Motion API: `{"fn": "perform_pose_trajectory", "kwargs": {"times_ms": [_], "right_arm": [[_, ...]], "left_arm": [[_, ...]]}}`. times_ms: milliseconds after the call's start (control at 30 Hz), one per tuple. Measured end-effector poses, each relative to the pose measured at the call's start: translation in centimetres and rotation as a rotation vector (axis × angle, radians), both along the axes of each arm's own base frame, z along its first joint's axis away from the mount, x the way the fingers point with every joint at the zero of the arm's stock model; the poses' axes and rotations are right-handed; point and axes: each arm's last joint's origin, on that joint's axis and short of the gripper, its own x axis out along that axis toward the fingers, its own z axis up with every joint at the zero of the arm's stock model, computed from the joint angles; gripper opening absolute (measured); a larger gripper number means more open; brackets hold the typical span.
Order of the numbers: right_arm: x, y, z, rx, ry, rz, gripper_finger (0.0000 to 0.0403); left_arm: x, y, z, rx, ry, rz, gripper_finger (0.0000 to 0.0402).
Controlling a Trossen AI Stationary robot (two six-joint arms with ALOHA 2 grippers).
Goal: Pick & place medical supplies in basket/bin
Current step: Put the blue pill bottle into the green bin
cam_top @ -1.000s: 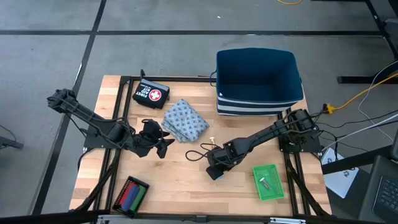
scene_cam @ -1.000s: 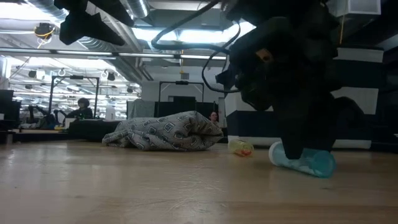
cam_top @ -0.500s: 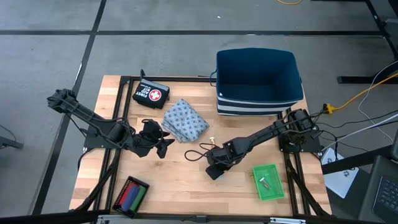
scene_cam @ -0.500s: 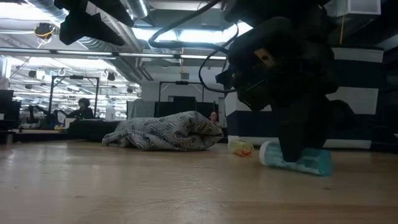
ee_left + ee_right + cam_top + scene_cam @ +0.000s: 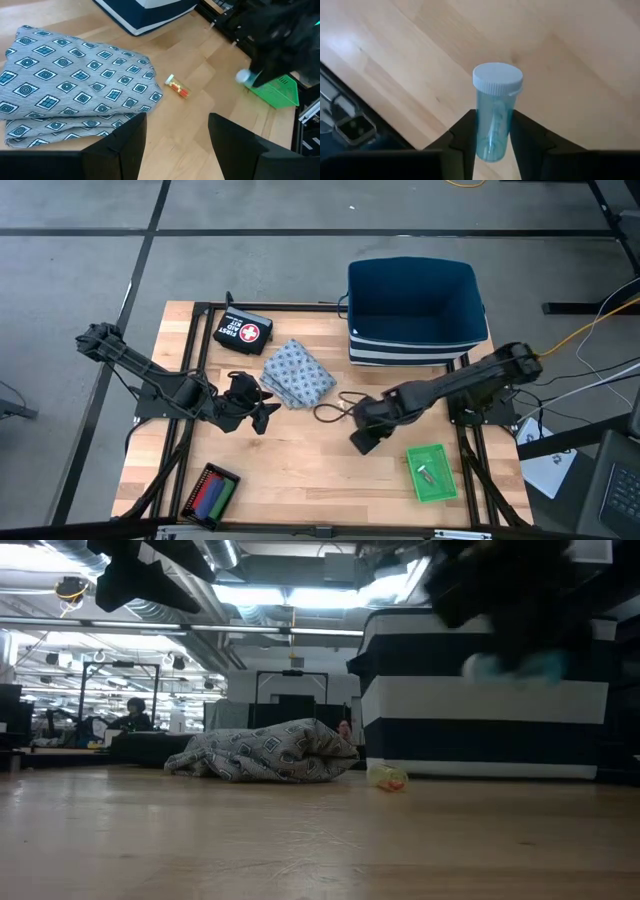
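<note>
My right gripper (image 5: 362, 442) is shut on a teal vial with a white cap (image 5: 496, 102), which hangs above the table in the low view (image 5: 505, 665) and shows in the left wrist view (image 5: 245, 76). My left gripper (image 5: 262, 415) waits open beside the folded grey-blue patterned cloth (image 5: 298, 373), which lies flat on the table (image 5: 75, 95). A tiny tan item (image 5: 177, 88) lies on its side on the wood between the cloth and the striped navy bin (image 5: 415, 305). Red, green and dark blue pieces sit in a black tray (image 5: 210, 493). My right gripper pinches the vial's clear teal body (image 5: 492, 135) between its two fingers (image 5: 462, 137), at the end away from the cap. The vial lies along the fingers with its white cap (image 5: 497, 78) pointing away from the gripper. It is lifted clear of the table.
A black first-aid pouch (image 5: 242, 332) lies at the far left of the table. A green tray (image 5: 431, 472) holding a small metal item sits near the right edge. A dark cable (image 5: 335, 408) loops by the right arm. Bare wood lies along the near side.
My right gripper has risen from the table with the vial, moving a little toward the right and far side. The vial, which lay on the wood a second ago, now hangs clear in front of the striped bin.
</note>
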Motion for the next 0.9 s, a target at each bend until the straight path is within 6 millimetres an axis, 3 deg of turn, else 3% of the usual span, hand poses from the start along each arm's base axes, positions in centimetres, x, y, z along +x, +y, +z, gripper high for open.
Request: {"fn": "perform_pose_trajectory", "kwargs": {"times_ms": [233, 467, 667, 900], "right_arm": [[-5.7, 0.4, 4.3, -0.026, 0.084, -0.012, 0.0114], [-10.0, 3.7, 5.3, -0.033, 0.191, -0.019, 0.0110], [-12.2, 6.0, 2.8, -0.030, 0.253, -0.064, 0.0112], [-13.7, 6.8, -1.8, 0.015, 0.276, -0.095, 0.0118]], "left_arm": [[0.0, 0.0, 0.0, 0.003, 0.001, -0.001, 0.0210], [0.0, 0.0, 0.0, 0.009, -0.003, 0.008, 0.0210], [0.0, 0.1, 0.0, 0.016, -0.007, 0.019, 0.0210], [0.0, 0.1, 0.0, 0.008, -0.011, 0.022, 0.0210]]}}
